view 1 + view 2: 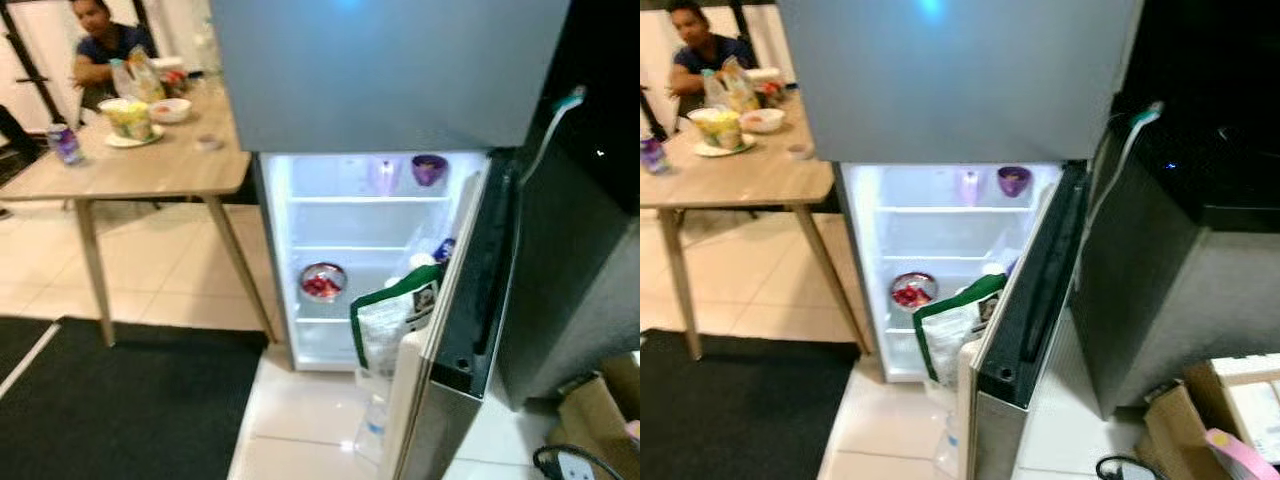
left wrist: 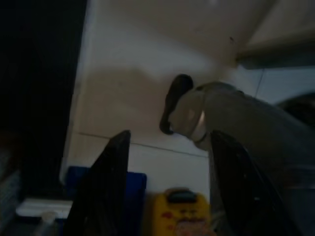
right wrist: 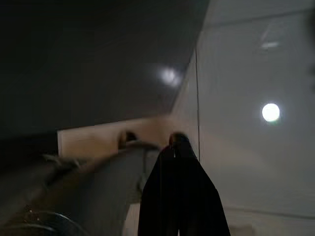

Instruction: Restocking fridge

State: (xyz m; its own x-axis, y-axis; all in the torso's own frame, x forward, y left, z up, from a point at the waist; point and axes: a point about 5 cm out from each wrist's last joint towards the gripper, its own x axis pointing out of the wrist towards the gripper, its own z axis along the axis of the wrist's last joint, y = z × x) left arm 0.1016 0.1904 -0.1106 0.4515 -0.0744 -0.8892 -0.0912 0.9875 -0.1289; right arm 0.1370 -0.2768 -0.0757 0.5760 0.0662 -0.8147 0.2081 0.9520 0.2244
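Grey fridge point(image 1: 390, 70): upper door shut, lower compartment lit & open in front of me.
Lower door point(image 1: 450, 330): swung out toward me on my right side; its edge stands between me & the right part of the shelves.
Door rack: green-white bag point(image 1: 392, 318) sits in it, clear bottle point(image 1: 372, 425) below, near the floor.
Top shelf: purple cup point(image 1: 429, 169) at right, pale cup point(image 1: 383, 174) just beside it.
Lower shelf: bowl w/ red food point(image 1: 322, 282) at left; rest of shelf bare.
Wooden table point(image 1: 150, 165): left of fridge, its corner close to the fridge side; nearest leg slants down near the fridge's lower left corner.
On table: purple can point(image 1: 64, 143), yellow bowl on plate point(image 1: 130, 120), white bowl point(image 1: 170, 110), bags behind.
Person point(image 1: 100, 45): seated at table's far side.
Black mat point(image 1: 130, 400): on floor at my left; pale tiles run from it to the fridge foot.
Right side: dark cabinet point(image 1: 580, 250) just past the door, cardboard boxes point(image 1: 1230, 410) on floor by it.
Open room: tile strip btwn mat edge & open door.
My left gripper point(image 2: 167, 187): fingers spread apart, nothing btwn them, hanging low over tile; yellow pack point(image 2: 183, 216) & blue item point(image 2: 133, 187) below it; well apart from fridge shelves.
My right gripper point(image 3: 179, 196): fingers pressed together, hanging over pale floor, holds nothing I can see.
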